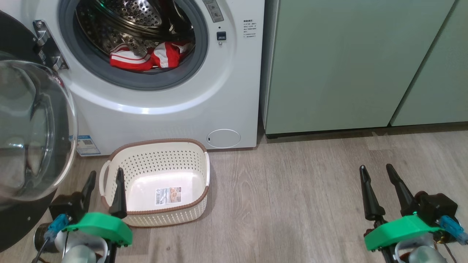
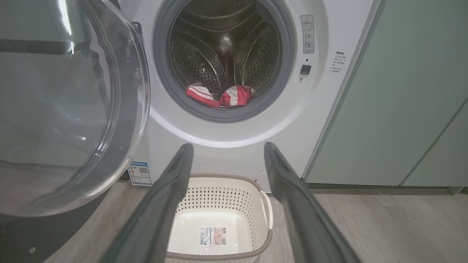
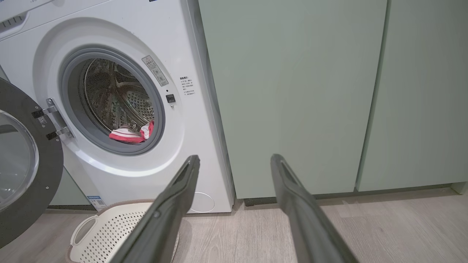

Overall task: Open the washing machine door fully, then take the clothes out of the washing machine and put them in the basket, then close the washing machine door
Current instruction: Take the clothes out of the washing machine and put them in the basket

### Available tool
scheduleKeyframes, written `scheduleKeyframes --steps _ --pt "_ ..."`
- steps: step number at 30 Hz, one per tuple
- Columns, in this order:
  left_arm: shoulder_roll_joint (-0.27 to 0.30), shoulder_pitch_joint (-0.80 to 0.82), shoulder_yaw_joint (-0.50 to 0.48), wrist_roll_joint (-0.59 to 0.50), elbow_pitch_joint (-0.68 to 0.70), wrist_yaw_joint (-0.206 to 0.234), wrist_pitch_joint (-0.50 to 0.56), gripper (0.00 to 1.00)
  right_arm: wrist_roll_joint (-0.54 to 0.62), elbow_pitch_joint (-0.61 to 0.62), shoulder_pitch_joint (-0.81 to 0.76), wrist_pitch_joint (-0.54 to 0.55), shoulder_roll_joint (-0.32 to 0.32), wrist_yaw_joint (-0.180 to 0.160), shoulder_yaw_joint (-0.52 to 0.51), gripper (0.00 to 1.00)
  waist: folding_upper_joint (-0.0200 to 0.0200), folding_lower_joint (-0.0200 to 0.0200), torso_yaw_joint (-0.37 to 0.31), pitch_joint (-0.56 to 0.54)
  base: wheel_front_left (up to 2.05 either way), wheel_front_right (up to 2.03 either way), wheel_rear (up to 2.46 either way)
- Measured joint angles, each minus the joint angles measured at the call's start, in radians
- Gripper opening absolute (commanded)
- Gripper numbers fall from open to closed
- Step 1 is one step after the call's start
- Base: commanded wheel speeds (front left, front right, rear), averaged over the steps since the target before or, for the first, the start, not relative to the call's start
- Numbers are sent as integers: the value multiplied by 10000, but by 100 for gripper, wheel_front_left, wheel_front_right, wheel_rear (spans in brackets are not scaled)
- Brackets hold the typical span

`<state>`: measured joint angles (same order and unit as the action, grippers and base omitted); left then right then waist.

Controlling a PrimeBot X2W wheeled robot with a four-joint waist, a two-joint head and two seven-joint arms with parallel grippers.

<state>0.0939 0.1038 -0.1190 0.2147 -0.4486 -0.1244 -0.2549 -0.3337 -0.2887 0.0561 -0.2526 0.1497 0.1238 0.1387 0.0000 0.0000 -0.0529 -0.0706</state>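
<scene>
Hovering low at the head view's 7 and 5 o'clock, the left gripper (image 1: 106, 171) and right gripper (image 1: 375, 166) both stand with fingers spread wide and nothing between them. Just beyond the left gripper, at its 1 o'clock, sits the basket (image 1: 157, 141), with no garment in it yet. At 9 o'clock the washing machine door (image 1: 33, 128) hangs swung out. Farther back, the washing machine (image 1: 164, 109) gapes, and the clothes (image 1: 146, 58) lie bunched at 6 o'clock on the drum's (image 1: 142, 14) front lip, well apart from both grippers. They look soft, light and floppy. Pinching a raised red fold mid-heap would likely lift them clear.
</scene>
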Motion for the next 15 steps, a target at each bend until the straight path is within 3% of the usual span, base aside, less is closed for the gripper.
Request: scheduleKeyframes --steps 8,15 --pt "10 17 86 79 -136 -2 0 100 2 -2 -4 0 0 0 -4 100 0 0 55 18 0 0 0" --pt "128 28 320 278 -205 0 0 100 2 -19 -4 0 0 0 -12 100 0 0 78 43 86 -86 0"
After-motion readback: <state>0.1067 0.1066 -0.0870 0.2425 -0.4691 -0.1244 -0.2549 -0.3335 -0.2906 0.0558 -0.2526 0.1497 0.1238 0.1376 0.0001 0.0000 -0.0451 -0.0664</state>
